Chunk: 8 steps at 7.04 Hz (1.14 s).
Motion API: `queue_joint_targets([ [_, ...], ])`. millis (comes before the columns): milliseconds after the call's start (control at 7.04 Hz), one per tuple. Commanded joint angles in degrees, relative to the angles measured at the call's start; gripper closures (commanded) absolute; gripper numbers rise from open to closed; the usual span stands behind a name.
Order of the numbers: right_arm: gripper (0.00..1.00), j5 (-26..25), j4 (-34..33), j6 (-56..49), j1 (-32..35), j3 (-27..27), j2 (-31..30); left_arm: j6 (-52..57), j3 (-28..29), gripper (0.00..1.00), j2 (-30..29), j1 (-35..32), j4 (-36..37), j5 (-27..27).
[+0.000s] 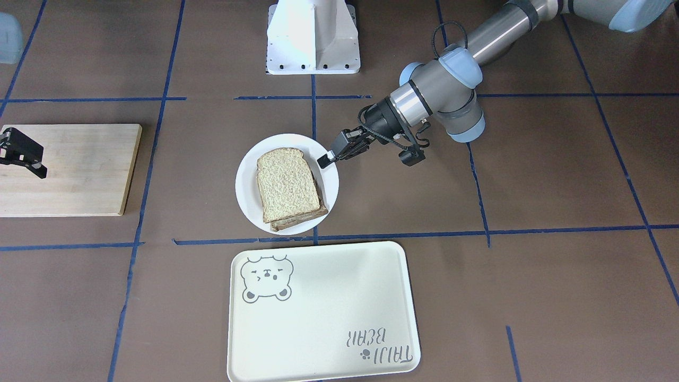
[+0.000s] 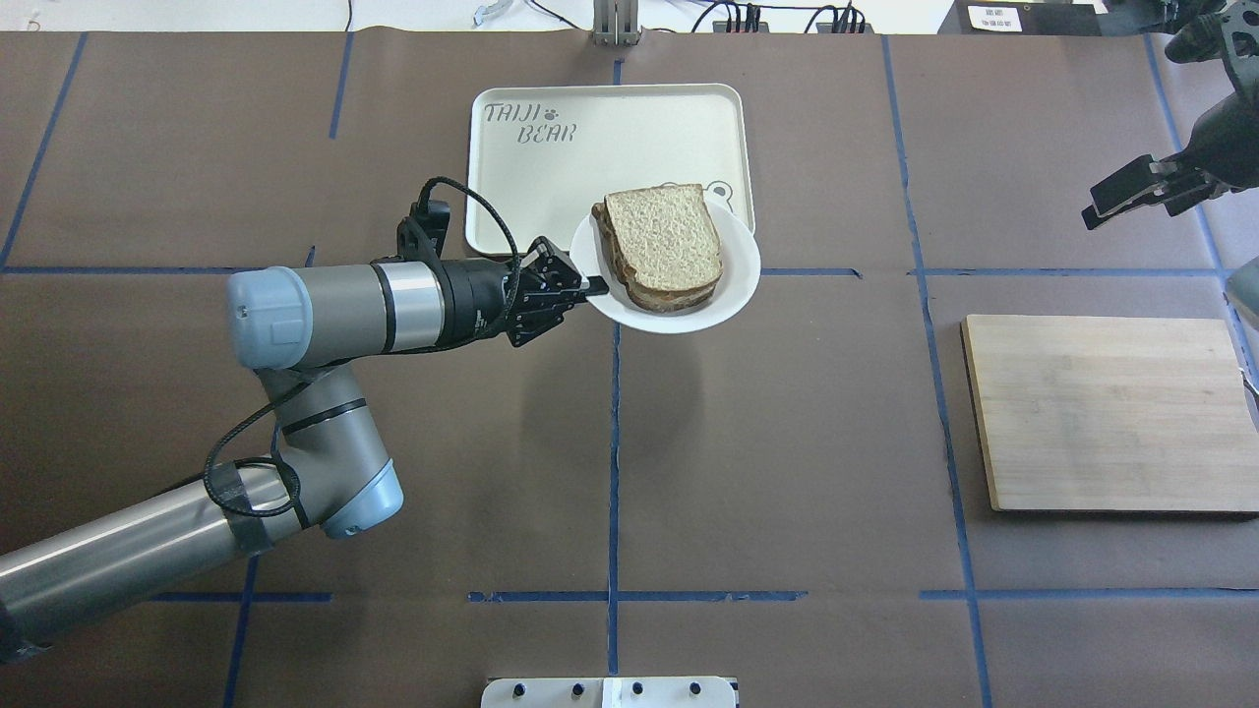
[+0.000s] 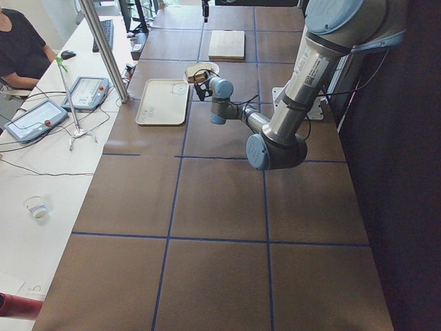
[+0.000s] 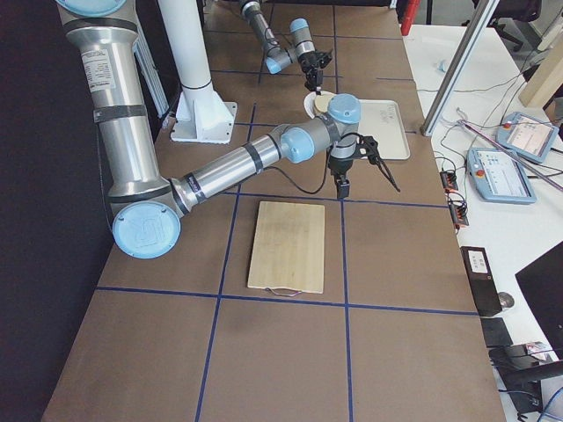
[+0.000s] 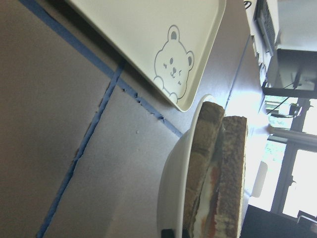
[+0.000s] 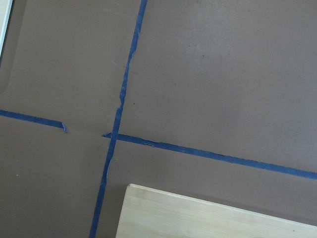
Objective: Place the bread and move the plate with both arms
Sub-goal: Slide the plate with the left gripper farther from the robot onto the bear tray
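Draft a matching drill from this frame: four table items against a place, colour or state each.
Things:
1. bread
2. plate
3. tray
4. wooden board

Descriptions:
A. cream, with a bear drawing in one corner
B. pale wood, on the robot's right side of the table
C. clamped at its rim by the left pincer
D. top of a sandwich on the plate

Pairs: 1-D, 2-C, 3-A, 4-B

The top bread (image 1: pixel 286 183) covers nearly all of the slice (image 1: pixel 297 220) beneath it. Overhead, the plate (image 2: pixel 733 285) hides most of the tray's (image 2: pixel 521 197) bear drawing. The front view's edge cuts off the right end effector (image 1: pixel 21 158).
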Motion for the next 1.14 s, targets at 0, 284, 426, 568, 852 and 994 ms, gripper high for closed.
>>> queue_joint_targets([
  [0,0.0,1.1,0.0,-0.3,1.4,-0.2,0.0,-5.2,7.3,1.0,-5.0,-0.1,-0.8,8.5],
  [284,0.0,1.1,5.8,0.2,2.3,-0.1,-0.8,-5.8,15.6,1.0,-8.1,-2.0,-0.5,11.5],
  [426,0.0,1.2,7.7,0.0,2.3,-0.2,-2.8,-5.8,20.6,1.0,-10.4,-3.5,-0.2,11.5],
  [568,0.0,0.8,7.7,-0.1,2.3,-0.4,-3.1,-5.8,24.3,1.0,-12.5,-4.4,1.2,11.5],
  [852,0.0,0.3,7.6,-1.2,4.6,-2.4,-3.2,-5.3,29.6,1.0,-15.0,-4.9,2.5,11.5],
  [994,0.0,0.5,7.4,-3.3,5.9,-4.0,-3.0,-5.0,30.3,1.0,-15.2,-4.9,2.5,11.4],
])
